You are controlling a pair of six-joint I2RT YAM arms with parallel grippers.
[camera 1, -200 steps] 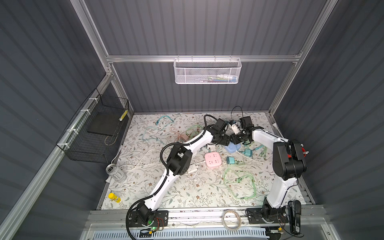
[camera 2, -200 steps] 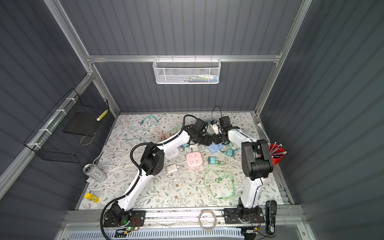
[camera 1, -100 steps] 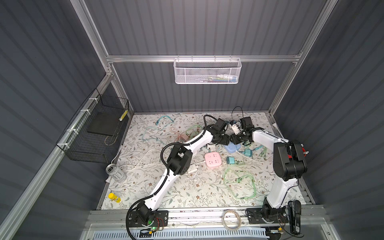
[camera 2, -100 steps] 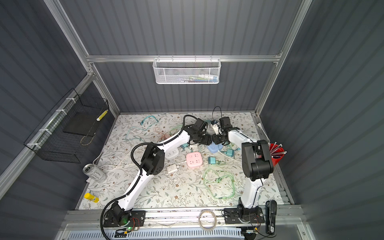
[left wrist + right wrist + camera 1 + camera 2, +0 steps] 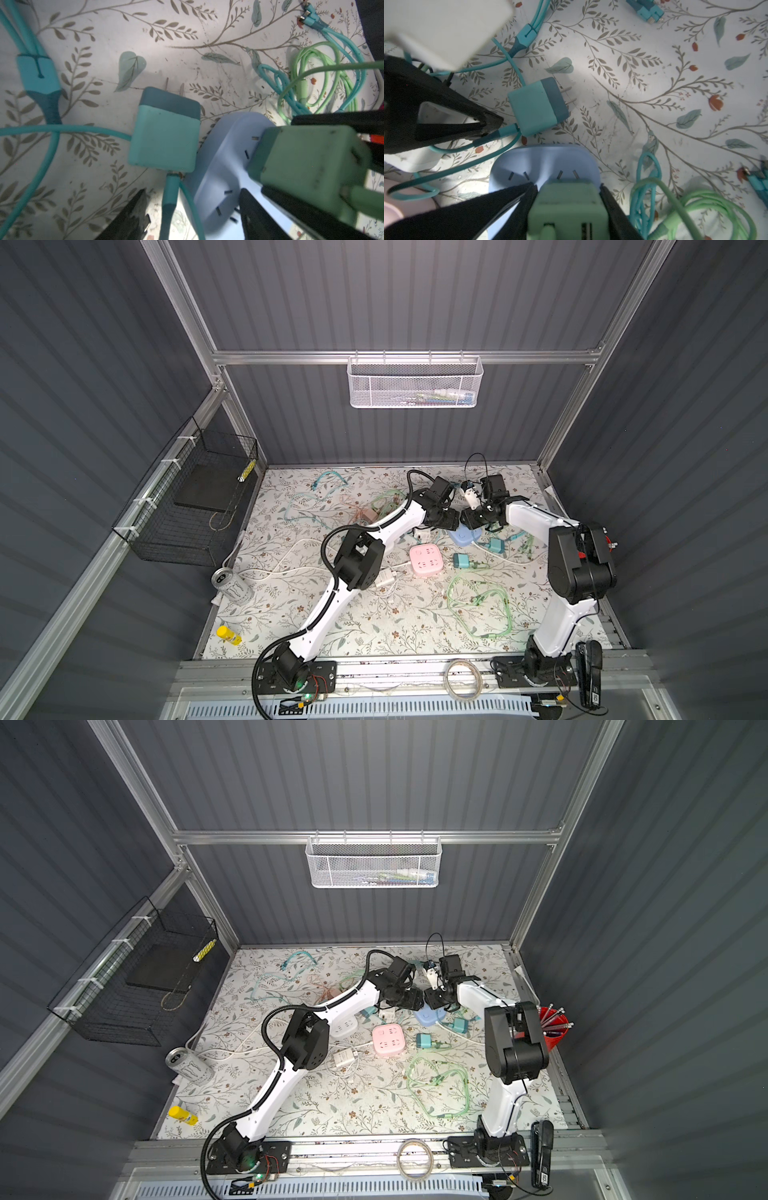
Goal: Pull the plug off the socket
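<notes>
Your left end effector (image 5: 192,192) has narrowed a little over the last second. Its jaws remain spread, straddling one edge of the blue socket (image 5: 544,160), and you cannot tell whether they touch it. One green plug (image 5: 566,207) sits seated in that socket, toward the back of the counter (image 5: 374,626). Your right end effector (image 5: 568,187) pinches it on both sides and has not shifted. You have two loose ones: a teal plug (image 5: 496,545) just beside the socket, and a second teal plug (image 5: 460,560) next to the single pink socket (image 5: 426,559).
</notes>
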